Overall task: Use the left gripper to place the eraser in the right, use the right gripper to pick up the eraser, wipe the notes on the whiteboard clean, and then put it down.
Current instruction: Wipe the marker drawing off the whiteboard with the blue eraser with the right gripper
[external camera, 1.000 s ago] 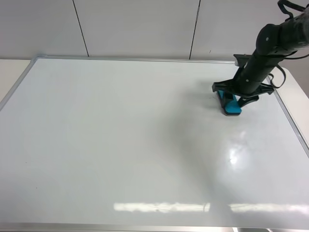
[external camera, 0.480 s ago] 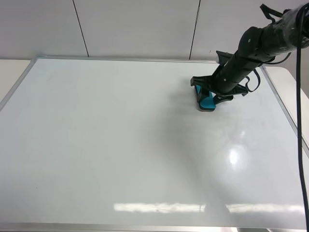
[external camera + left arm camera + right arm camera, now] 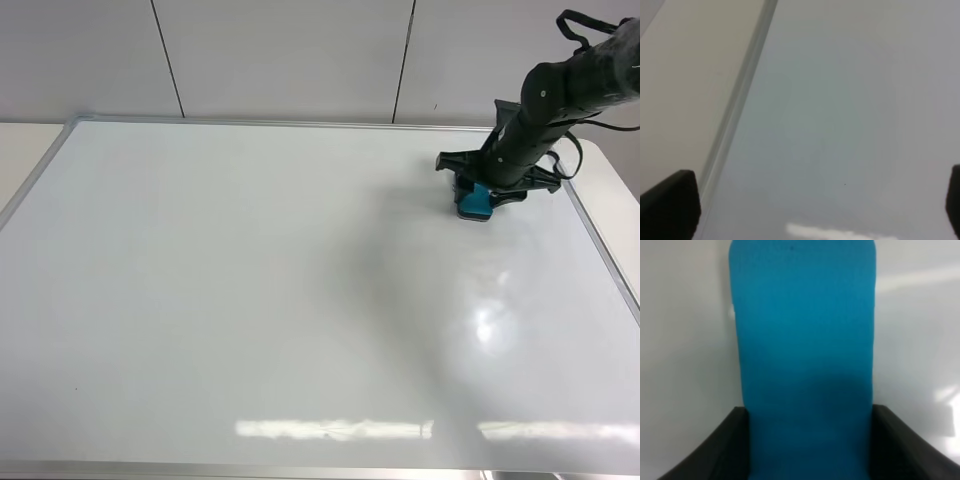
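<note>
The whiteboard (image 3: pixel 250 300) fills the exterior high view, white with a thin silver frame. My right gripper (image 3: pixel 480 195) is at its far right part, shut on the teal eraser (image 3: pixel 474 202), which presses on the board. In the right wrist view the eraser (image 3: pixel 802 355) sits between the two black fingers (image 3: pixel 715 450). No notes show on the board. My left gripper is out of the exterior high view; in the left wrist view its black fingertips (image 3: pixel 670 207) stand far apart over the whiteboard's edge (image 3: pixel 740 95).
A cream table surface (image 3: pixel 20 150) lies left of the board, and also shows in the left wrist view (image 3: pixel 685 75). A pale panelled wall (image 3: pixel 280 55) stands behind. The board's right frame edge (image 3: pixel 600 250) is close to my right arm.
My right gripper slid the eraser left and towards the far edge, then back right, ending nearer the far edge than a second ago.
</note>
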Robot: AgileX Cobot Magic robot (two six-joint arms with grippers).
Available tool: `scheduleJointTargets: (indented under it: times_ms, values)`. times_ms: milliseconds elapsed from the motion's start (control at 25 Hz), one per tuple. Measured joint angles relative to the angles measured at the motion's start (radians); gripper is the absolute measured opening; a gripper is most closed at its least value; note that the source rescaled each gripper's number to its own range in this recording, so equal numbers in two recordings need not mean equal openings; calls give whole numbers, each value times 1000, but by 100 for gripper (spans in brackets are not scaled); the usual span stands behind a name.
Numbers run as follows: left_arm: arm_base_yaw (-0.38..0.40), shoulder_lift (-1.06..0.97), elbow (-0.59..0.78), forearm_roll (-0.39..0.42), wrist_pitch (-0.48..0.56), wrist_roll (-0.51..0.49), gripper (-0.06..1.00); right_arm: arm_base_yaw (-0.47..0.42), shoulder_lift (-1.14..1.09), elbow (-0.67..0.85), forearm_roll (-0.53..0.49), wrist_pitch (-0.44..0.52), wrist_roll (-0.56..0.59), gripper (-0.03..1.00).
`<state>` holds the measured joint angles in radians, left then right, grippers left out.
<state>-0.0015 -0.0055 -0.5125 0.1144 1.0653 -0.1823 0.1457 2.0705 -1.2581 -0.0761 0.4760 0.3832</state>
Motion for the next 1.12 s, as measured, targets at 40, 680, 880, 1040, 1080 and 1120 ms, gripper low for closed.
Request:
scheduleJointTargets:
  times_ms: [40, 680, 880, 1040, 1080, 1120]
  values:
    - [0, 0, 0, 0, 0, 0, 100, -14, 0, -2, -19, 8, 20, 2]
    - [0, 0, 0, 0, 0, -1, 100, 97, 23, -92, -54, 117, 30, 2]
    - [0, 0, 0, 0, 0, 0, 100, 210, 99, -232, -43, 211, 56, 2]
    - [0, 0, 0, 0, 0, 0, 100, 244, 142, -321, -46, 285, 58, 2]
    - [0, 0, 0, 0, 0, 0, 100, 244, 144, -327, -48, 291, 59, 2]
    - [0, 0, 0, 0, 0, 0, 100, 244, 144, -329, -61, 295, 64, 2]
